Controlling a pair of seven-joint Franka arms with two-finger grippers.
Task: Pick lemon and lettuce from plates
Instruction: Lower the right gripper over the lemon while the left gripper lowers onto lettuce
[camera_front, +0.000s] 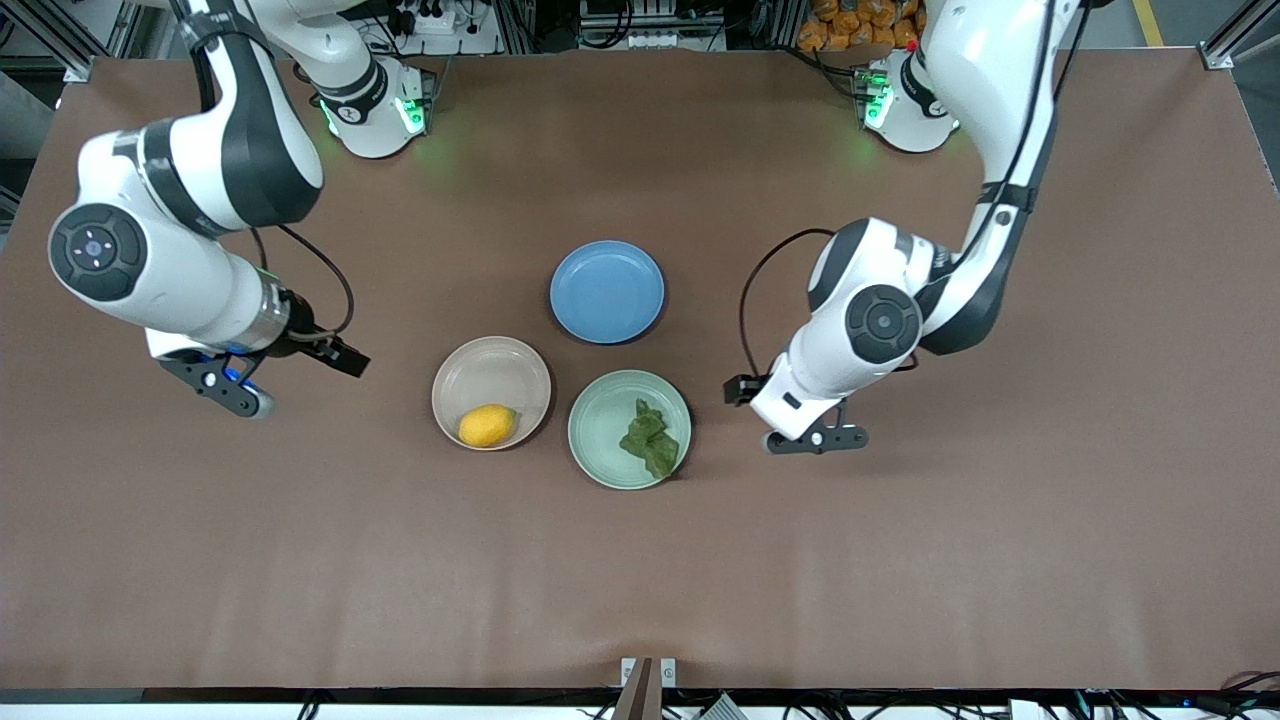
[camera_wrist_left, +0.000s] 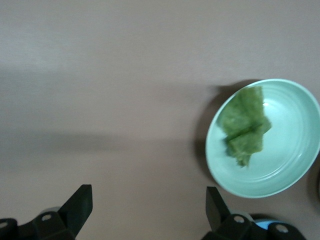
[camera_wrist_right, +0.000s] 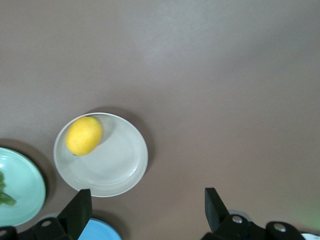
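Both grippers spread wide, empty, over bare table.

Left gripper (camera_front: 815, 440) up over the table toward the left arm's end, just beside the mint green plate (camera_front: 600, 445) bearing the lettuce (camera_front: 650, 437). Right gripper (camera_front: 225, 388) up toward the right arm's end, well apart from the beige plate (camera_front: 490, 372) with the lemon (camera_front: 487, 425) on its front-camera rim. Blue plate (camera_front: 607, 291) nearer the bases than both.
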